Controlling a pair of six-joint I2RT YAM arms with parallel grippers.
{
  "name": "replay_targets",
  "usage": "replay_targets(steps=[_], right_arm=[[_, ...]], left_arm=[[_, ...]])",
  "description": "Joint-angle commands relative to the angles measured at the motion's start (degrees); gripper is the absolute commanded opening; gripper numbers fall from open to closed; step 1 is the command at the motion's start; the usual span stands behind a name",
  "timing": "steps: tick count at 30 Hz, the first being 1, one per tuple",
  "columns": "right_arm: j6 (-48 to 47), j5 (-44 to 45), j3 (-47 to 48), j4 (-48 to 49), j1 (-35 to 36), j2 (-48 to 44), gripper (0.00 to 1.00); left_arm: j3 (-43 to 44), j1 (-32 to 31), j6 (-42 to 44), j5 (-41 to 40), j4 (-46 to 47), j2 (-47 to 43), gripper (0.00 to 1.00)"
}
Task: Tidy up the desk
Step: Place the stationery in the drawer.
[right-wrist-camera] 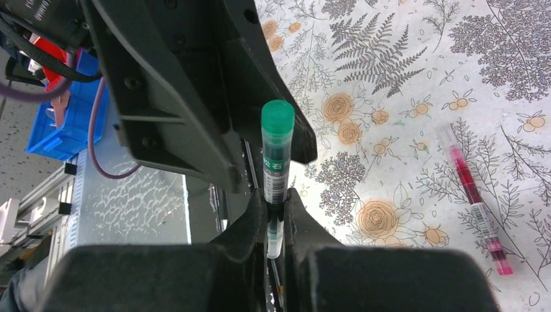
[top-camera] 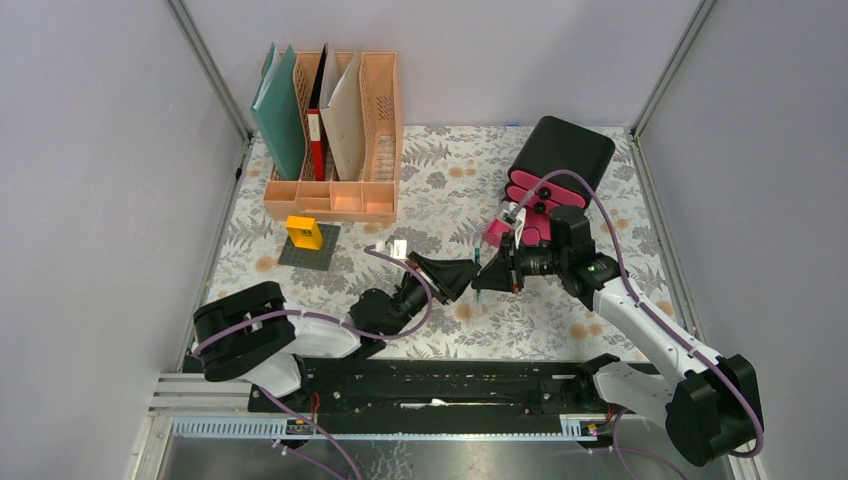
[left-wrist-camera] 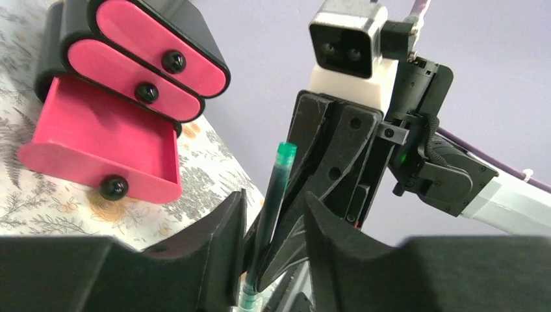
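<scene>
Above the desk (top-camera: 440, 190), my right gripper (right-wrist-camera: 277, 211) clamps the green pen (right-wrist-camera: 276, 149); my left gripper (left-wrist-camera: 273, 198) stands with fingers parted around it.

Two pens — a green pen (right-wrist-camera: 276, 162) and a red pen (right-wrist-camera: 474, 198) — one file rack (top-camera: 330, 200), one drawer box (top-camera: 565, 150) with three pink drawers (left-wrist-camera: 104, 153), one yellow block (top-camera: 304, 232).
</scene>
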Motion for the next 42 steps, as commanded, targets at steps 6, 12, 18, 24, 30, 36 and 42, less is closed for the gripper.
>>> replay_targets(steps=[6, 12, 18, 24, 30, 36, 42], right_arm=[[-15.0, 3.3, 4.6, -9.9, 0.1, -0.1, 0.0], [-26.8, 13.7, 7.7, -17.8, 0.2, -1.7, 0.0], [-33.2, 28.3, 7.9, -18.9, 0.2, -3.8, 0.0], [-35.3, 40.8, 7.8, -16.4, 0.1, -3.8, 0.0], [-36.6, 49.7, 8.1, -13.8, 0.2, -2.7, 0.01], [-37.7, 52.8, 10.1, -13.4, 0.1, 0.9, 0.02], [-37.9, 56.3, 12.5, -11.4, 0.1, 5.8, 0.03]], left_arm=[[-1.0, -0.2, 2.7, -2.5, -10.3, -12.4, 0.79], [-2.2, -0.2, 7.5, -4.6, -24.2, -21.2, 0.99], [-2.4, 0.0, 10.9, -6.3, -36.5, -27.4, 0.99], [-2.3, 0.6, 11.4, -2.9, -43.7, -28.9, 0.99], [-3.2, 1.0, 10.3, -2.3, -45.5, -28.7, 0.99], [-3.9, 1.2, 9.9, -2.5, -46.6, -29.0, 0.99], [-5.0, 1.3, 9.2, -2.9, -46.7, -29.3, 0.99]])
